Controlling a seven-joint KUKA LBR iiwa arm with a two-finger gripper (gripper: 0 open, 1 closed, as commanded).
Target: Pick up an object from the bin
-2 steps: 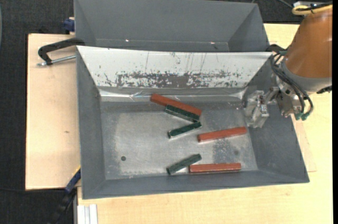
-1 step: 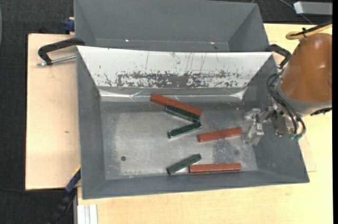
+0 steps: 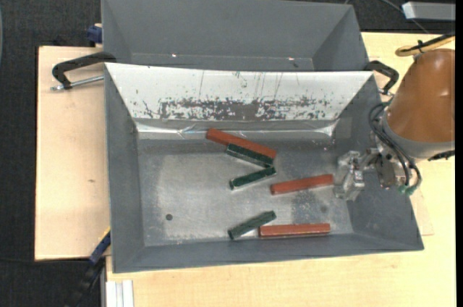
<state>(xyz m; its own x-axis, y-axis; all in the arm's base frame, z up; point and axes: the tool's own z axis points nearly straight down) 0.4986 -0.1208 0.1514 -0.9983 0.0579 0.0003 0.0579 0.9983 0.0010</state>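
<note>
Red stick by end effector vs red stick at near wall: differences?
The middle red stick tilts, its right end at the end effector; the front red stick lies level, clear of it. Middle lies alone; front adjoins a green stick. Both red, slim, alike in length.

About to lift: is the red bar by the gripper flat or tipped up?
Flat: the red bar lies full-length on the bin floor, right end at the gripper.

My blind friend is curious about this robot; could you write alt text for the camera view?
A robot arm's gripper hangs low at the right side of a grey metal bin, at the right end of a red bar lying on the floor. Two more red bars and three dark green bars lie scattered toward the bin's middle.
</note>
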